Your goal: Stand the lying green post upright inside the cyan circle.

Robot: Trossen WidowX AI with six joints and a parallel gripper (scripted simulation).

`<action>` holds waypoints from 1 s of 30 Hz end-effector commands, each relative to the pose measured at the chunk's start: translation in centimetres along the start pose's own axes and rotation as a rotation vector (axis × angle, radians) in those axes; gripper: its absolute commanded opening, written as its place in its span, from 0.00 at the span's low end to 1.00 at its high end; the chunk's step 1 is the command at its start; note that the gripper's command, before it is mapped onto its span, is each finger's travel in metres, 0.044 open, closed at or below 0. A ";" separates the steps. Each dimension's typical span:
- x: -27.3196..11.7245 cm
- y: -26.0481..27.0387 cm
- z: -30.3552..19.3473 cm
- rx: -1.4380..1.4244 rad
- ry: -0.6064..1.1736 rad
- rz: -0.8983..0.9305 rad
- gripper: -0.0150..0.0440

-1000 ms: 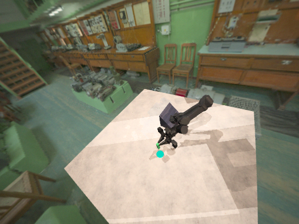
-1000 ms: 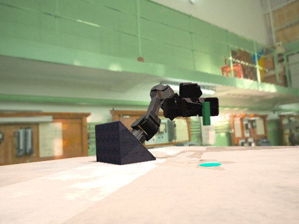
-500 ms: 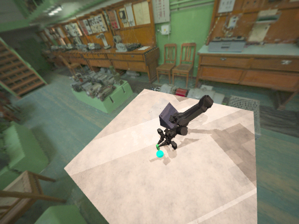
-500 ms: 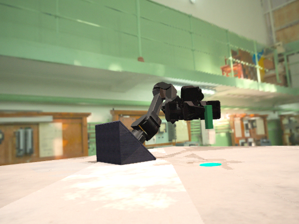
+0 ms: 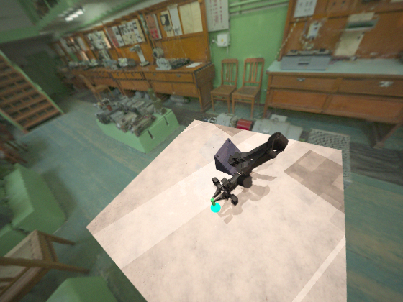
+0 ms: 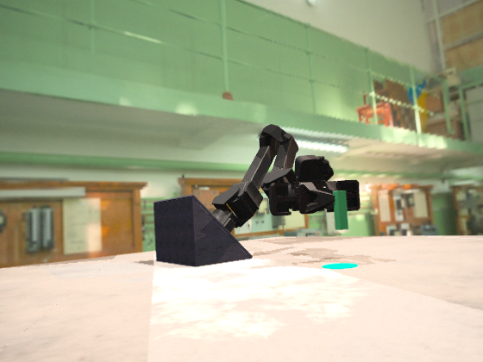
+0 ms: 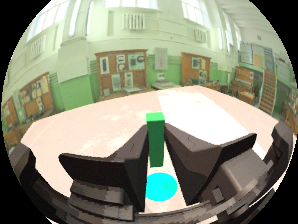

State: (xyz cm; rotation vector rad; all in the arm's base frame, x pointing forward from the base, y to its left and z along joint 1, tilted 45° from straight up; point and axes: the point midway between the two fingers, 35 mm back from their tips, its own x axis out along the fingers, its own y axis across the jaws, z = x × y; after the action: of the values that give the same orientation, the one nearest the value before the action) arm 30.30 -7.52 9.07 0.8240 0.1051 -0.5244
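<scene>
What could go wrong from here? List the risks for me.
The green post hangs upright above the cyan circle, so opening the hand now would likely topple it. It is narrow and tall; a slight tilt at touchdown might tip it.

post (image 5: 213,202) (image 6: 341,210) (image 7: 156,140): green, brighter on its top end | circle (image 5: 215,208) (image 6: 340,266) (image 7: 161,187): plain cyan | arm (image 5: 256,157) (image 6: 258,167), end effector (image 5: 214,200) (image 6: 340,202) (image 7: 154,128): black to dark brown | wedge block (image 5: 227,158) (image 6: 181,233): dark purple-blue | desk (image 5: 201,244) (image 6: 241,319) (image 7: 90,120): pale pinkish beige, mottled, paler bands, brownish patches
</scene>
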 end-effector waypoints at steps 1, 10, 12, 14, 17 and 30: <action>-0.1 -0.3 -1.4 0.001 0.005 -0.008 0.29; -0.4 -0.5 -3.5 0.001 0.004 -0.007 0.29; -0.5 -0.5 -4.0 0.001 0.003 -0.006 0.29; -0.6 -0.6 -4.3 0.001 0.003 -0.005 0.29; -0.6 -0.6 -4.3 0.001 0.003 -0.005 0.29; -0.4 -0.6 -6.2 -0.001 0.004 0.000 0.29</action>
State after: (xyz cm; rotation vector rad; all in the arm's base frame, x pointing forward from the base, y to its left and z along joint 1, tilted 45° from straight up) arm 30.27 -3.43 4.82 0.8194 0.1129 -0.5217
